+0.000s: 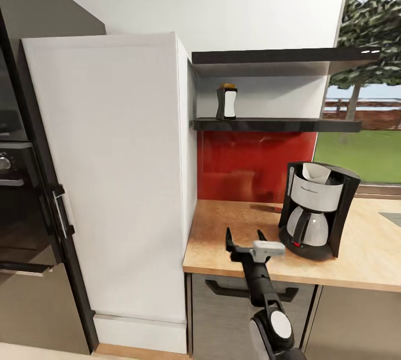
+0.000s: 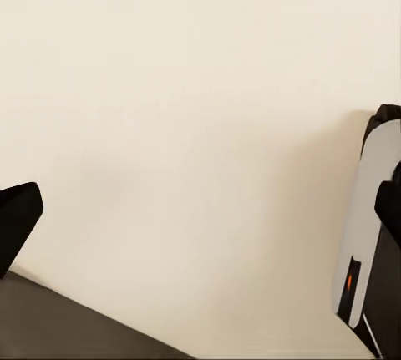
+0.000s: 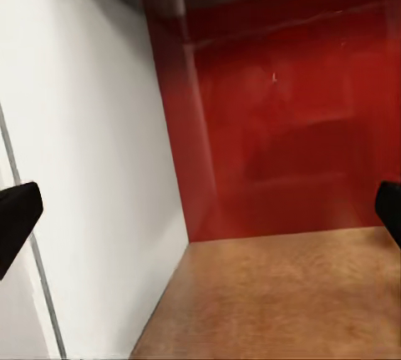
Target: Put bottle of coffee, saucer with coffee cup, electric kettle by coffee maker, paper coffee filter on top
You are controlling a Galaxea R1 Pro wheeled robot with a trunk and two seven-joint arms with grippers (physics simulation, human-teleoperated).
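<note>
The black and silver coffee maker (image 1: 317, 210) stands on the wooden countertop (image 1: 234, 237), with a white paper filter (image 1: 314, 173) in its top. The bottle of coffee (image 1: 226, 102), dark with a white label and an orange lid, stands on the lower dark shelf (image 1: 278, 124) above the counter. My right gripper (image 1: 245, 236) hovers open over the counter's front edge, left of the coffee maker and well below the bottle. Its wrist view looks between the spread fingertips (image 3: 17, 220) at the countertop (image 3: 276, 301) and red backsplash (image 3: 284, 134). My left gripper (image 2: 200, 210) is open over a plain cream surface.
A tall white cabinet (image 1: 111, 171) walls off the counter's left end, with a black oven (image 1: 16, 204) beyond it. A second dark shelf (image 1: 278, 57) hangs above the bottle. A window (image 1: 362, 126) lies to the right, and a drawer handle (image 1: 234, 290) sits below the counter.
</note>
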